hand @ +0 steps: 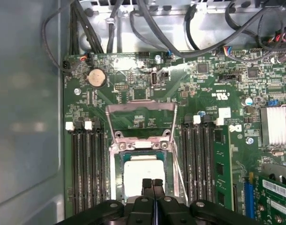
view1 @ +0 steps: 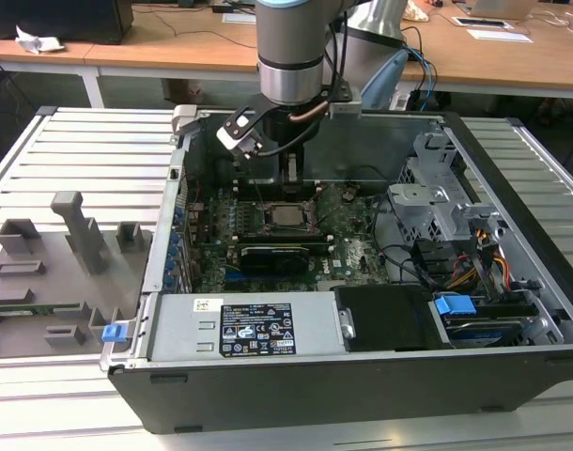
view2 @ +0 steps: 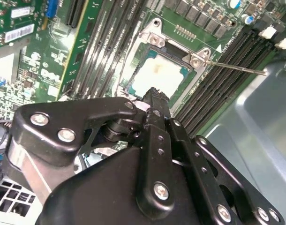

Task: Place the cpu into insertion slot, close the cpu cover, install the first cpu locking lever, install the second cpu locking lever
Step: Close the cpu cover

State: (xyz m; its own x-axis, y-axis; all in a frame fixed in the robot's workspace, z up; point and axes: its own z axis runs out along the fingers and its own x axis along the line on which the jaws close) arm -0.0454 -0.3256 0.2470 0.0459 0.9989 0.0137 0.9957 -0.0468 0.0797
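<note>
The cpu (view1: 286, 214) (view2: 158, 76) (hand: 142, 169), a pale square chip, lies flat in the insertion slot (hand: 117, 180) on the green motherboard. The grey cpu cover (view2: 154, 37) (hand: 141, 145) stands open beside it as a metal frame. A thin locking lever (view2: 237, 68) sticks out sideways from the socket corner, and wire lever arms (hand: 174, 123) stand off the board beyond the cover. My gripper (view1: 288, 180) (view2: 156, 93) (hand: 152, 183) is shut with nothing between its fingers. Its tips sit just over the chip's near edge.
Black memory slots (hand: 86, 168) flank the socket on both sides. A black card (view1: 272, 256) lies just in front of the socket, then the power supply (view1: 258, 329). Drive cage (view1: 437, 197) and cables fill the exterior view's right. Grey fixtures (view1: 70, 235) stand outside the case.
</note>
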